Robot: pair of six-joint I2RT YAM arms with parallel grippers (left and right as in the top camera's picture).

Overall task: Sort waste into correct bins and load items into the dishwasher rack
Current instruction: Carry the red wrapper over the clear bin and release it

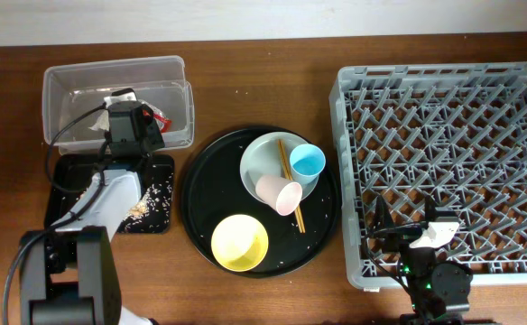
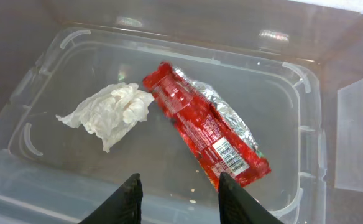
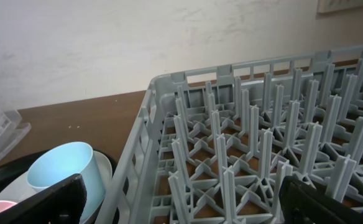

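Trash binned; 5 items left to load
Left gripper (image 2: 180, 196), part-open and empty, hangs over the clear rectangular plastic tub (image 2: 306, 81) holding the red foil snack wrapper (image 2: 206, 127) and crumpled white tissue (image 2: 110, 112); right gripper (image 3: 188, 202) gapes empty at the bare grey pegged plastic rack (image 1: 444, 99); pink cup (image 1: 280, 193), light blue cup (image 1: 307, 162), yellow bowl (image 1: 240, 242), pale grey round plate (image 1: 259, 153) and wooden chopsticks (image 1: 284, 162) wait on the round black tray (image 1: 205, 194).

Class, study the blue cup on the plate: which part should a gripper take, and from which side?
Pinch the rim of the blue cup from above, one finger inside, probably on the side facing the rack: it stands mouth-up, and the chopsticks and pink cup crowd its other side.
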